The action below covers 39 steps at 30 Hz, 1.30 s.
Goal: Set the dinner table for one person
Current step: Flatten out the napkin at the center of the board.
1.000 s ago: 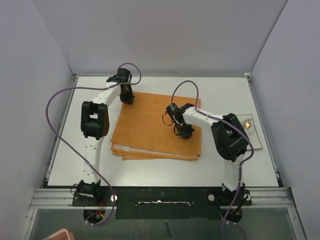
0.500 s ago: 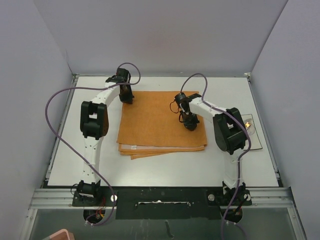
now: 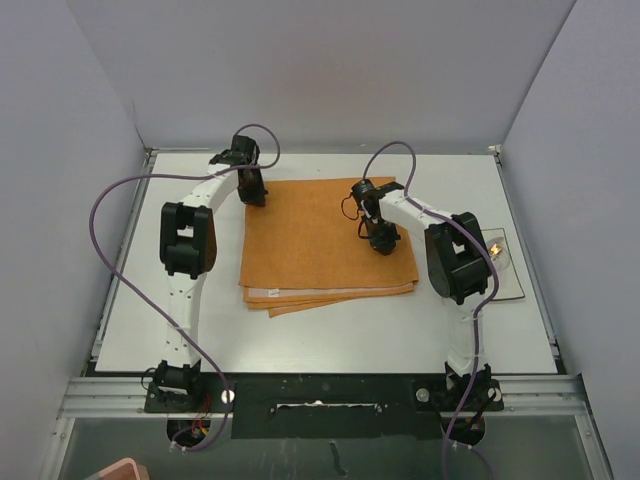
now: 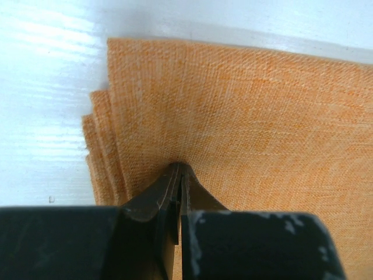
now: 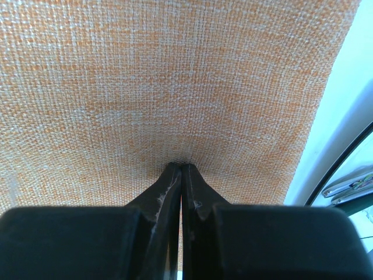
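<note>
An orange folded cloth (image 3: 310,240) lies flat on the dinner table (image 3: 330,335), its layers fanned out at the near edge. My left gripper (image 3: 253,195) is shut, with its tips pressed down on the cloth's far left corner (image 4: 262,105). My right gripper (image 3: 381,240) is also shut and presses its tips onto the cloth near its right edge (image 5: 175,76). In the left wrist view the left gripper (image 4: 179,166) has nothing between its fingers. The right gripper (image 5: 181,166) in the right wrist view is likewise empty.
A small square plate (image 3: 512,280) with a shiny item (image 3: 496,248) on it sits at the right side, partly behind my right arm. Its dark rim and something metallic (image 5: 349,186) show beside the cloth's right edge. Grey walls close in the left, far and right sides.
The cloth has slid to the right and turned slightly. My right gripper moved right and a little farther away with it. The left gripper has hardly moved.
</note>
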Each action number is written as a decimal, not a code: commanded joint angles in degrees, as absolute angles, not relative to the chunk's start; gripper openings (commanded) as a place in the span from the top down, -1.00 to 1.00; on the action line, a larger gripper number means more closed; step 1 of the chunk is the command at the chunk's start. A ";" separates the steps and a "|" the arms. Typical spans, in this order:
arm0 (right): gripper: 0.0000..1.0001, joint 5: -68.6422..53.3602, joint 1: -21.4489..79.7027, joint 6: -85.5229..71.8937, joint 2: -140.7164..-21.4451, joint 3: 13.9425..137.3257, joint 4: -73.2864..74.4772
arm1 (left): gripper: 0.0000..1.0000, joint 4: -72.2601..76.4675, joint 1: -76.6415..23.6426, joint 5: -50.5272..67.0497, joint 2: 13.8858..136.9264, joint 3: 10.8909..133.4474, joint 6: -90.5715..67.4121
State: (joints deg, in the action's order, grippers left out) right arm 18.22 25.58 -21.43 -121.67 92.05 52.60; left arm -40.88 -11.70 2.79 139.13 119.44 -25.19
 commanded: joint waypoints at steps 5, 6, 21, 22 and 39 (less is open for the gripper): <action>1.00 16.94 26.32 -22.43 -124.79 92.46 48.29 | 1.00 -39.94 -11.60 6.25 142.60 125.40 -24.35; 1.00 16.95 26.37 -22.44 -124.84 92.50 48.27 | 1.00 -39.76 -11.68 6.41 142.75 125.58 -24.35; 1.00 16.16 28.00 -22.68 -124.88 92.64 48.86 | 1.00 -42.27 -11.94 6.59 148.09 132.38 -24.43; 1.00 16.09 28.09 -22.68 -124.89 92.64 48.89 | 1.00 -42.27 -11.95 6.55 148.27 132.59 -24.50; 1.00 20.07 28.05 -19.86 -117.38 94.24 49.95 | 0.34 -44.32 -13.45 5.99 139.41 133.85 -19.24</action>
State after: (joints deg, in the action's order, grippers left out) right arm 20.45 27.33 -20.93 -121.97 92.58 53.04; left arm -42.39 -12.29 6.74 146.26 131.41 -23.16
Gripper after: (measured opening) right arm 0.022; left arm 0.244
